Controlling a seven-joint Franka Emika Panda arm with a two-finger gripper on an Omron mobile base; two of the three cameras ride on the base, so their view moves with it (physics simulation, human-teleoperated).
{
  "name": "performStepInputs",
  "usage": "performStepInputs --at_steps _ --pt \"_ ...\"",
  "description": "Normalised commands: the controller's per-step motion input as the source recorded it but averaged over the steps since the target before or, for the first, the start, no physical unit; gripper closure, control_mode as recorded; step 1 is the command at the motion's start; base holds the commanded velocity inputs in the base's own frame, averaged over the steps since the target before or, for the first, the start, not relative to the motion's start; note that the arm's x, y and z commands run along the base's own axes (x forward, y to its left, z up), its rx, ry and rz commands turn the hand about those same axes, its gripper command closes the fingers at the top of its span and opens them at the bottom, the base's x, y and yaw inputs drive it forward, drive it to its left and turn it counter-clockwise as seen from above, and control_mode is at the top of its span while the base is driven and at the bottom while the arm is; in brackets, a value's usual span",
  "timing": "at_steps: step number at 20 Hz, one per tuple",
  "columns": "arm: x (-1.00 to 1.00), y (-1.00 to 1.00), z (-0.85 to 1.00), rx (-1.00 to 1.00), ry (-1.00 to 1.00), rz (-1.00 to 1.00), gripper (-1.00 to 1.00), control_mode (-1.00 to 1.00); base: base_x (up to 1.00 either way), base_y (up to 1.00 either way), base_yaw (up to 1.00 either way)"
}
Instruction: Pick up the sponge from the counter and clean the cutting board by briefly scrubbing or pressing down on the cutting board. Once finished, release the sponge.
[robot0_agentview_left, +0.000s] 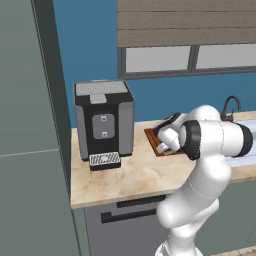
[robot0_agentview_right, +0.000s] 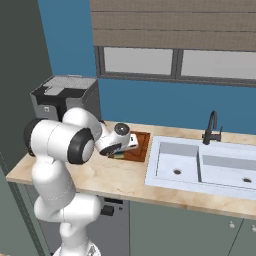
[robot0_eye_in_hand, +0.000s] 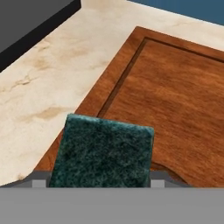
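The small rectangular sponge with yellow body and dark green scrub top (robot0_eye_in_hand: 104, 151) sits between the fingers of the claw (robot0_eye_in_hand: 98, 183), jaws closed on its two long sides, scrub face filling the lower hand view. It hangs over the near-left corner of the flat reddish-brown wooden cutting board with perimeter groove (robot0_eye_in_hand: 175, 96); whether it touches the wood cannot be told from these views (a yellow-green sliver under the hand shows in the right base view, approx. at board level). Handling, as a judgement: sponge is light, soft and compressible, so a side grip squeezes it and will yield under load; press straight down w/ moderate force, avoid hard sideways drag that could roll it out of the fingers. Board looks stiff and flat, likely to slide on the beige marble-patterned stone tabletop (robot0_agentview_left: 130, 175) if pushed laterally. Arm pose: the elbow is raised and bent, the forearm reaches forward, and the wrist is angled down over the board's left end, beside the dark grey boxy coffee machine (robot0_agentview_left: 104, 122). Sink basin (robot0_agentview_right: 200, 167) lies to the right.
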Motion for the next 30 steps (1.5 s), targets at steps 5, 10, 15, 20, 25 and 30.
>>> performStepInputs --at_steps 5,10,15,20,25,30 --pt "0.25 0.00 0.00 0.00 0.00 0.04 1.00 -1.00 0.00 0.00 0.00" --pt "0.43 0.00 0.00 0.00 0.00 0.04 1.00 -1.00 0.00 0.00 0.00" --pt "0.34 0.00 0.00 0.00 0.00 0.04 1.00 -1.00 0.00 0.00 0.00" --pt "0.39 0.00 -0.02 0.00 0.00 0.03 1.00 -1.00 0.00 0.00 0.00" --pt "0.47 0.00 0.00 0.00 0.00 0.03 1.00 -1.00 0.00 0.00 0.00" --pt "0.48 0.00 0.00 0.00 0.00 0.02 1.00 -1.00 0.00 0.00 0.00"
